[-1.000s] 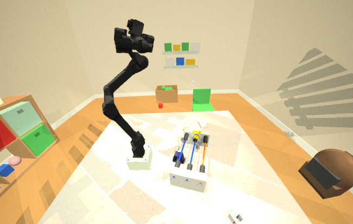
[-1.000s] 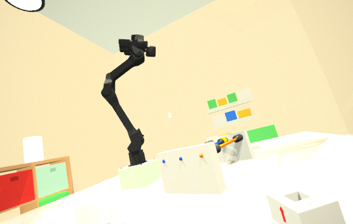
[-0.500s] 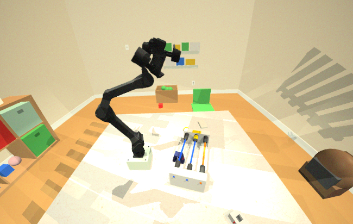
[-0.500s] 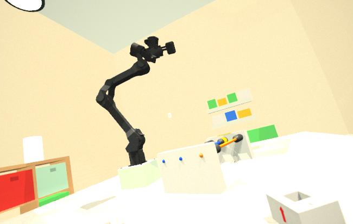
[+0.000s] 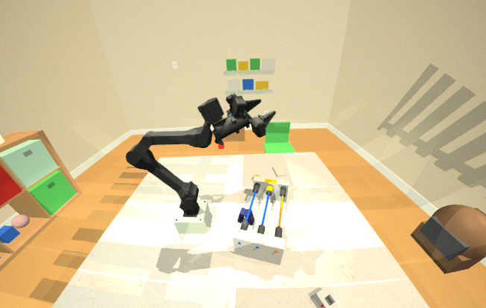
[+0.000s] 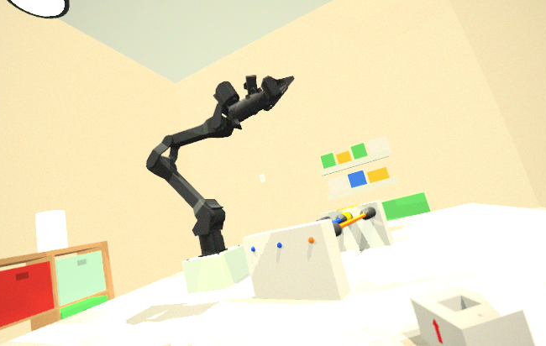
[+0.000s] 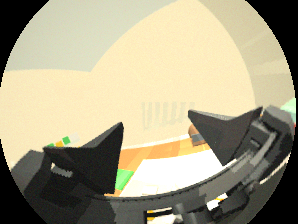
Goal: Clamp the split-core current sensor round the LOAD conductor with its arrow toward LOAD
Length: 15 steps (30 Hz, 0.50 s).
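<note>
The split-core sensor (image 5: 321, 298) (image 6: 469, 320) is a pale grey box with a square opening and a red arrow. It stands at the near edge of the table (image 5: 333, 214), well apart from the arm. Three conductors span two white blocks (image 5: 258, 250) (image 6: 296, 266): a blue one (image 5: 250, 204), a blue one (image 5: 265, 210) with a yellow collar (image 5: 270, 188) (image 6: 345, 215) near its far end, and an orange one (image 5: 280, 210) (image 6: 350, 220). A dark blue piece (image 5: 244, 215) sits on the left blue conductor. My gripper (image 5: 265, 107) (image 6: 286, 83) (image 7: 156, 119) is open and empty, high above the table's far end. No LOAD lettering is readable.
The arm's base (image 5: 193, 223) (image 6: 215, 268) stands left of the conductor blocks. A shelf unit with coloured bins (image 5: 15, 179) (image 6: 17, 292) is off the table to the left. A brown rounded object (image 5: 463, 237) is to the right. A green chair (image 5: 277, 134) stands on the floor beyond.
</note>
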Each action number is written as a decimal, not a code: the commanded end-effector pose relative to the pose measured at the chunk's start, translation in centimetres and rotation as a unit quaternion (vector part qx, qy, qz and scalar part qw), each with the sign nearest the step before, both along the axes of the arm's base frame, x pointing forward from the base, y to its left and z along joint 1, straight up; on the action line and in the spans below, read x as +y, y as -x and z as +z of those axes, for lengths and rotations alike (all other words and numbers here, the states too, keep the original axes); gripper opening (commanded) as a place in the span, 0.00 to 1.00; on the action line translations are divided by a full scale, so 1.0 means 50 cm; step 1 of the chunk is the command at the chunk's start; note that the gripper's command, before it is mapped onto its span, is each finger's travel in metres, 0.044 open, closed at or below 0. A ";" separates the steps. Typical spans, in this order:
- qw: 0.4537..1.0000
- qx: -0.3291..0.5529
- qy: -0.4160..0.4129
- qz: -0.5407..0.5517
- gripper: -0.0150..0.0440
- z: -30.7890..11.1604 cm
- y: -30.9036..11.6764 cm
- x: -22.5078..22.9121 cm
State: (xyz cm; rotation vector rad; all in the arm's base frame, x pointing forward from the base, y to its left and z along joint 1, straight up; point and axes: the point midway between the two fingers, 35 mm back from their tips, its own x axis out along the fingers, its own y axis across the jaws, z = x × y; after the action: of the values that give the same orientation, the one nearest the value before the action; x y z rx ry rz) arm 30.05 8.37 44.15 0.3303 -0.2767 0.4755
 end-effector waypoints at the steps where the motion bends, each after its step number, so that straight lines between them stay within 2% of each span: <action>1: 0.989 0.047 0.068 -0.121 1.00 -0.110 -0.027 -0.079; 6: 0.954 0.110 0.153 -0.234 1.00 -0.233 -0.031 -0.164; 15: 0.952 0.118 0.158 -0.235 1.00 -0.240 -0.034 -0.164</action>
State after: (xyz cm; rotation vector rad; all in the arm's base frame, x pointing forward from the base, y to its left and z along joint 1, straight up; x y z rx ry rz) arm 31.72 0.31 32.63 0.0126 -0.0572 0.0160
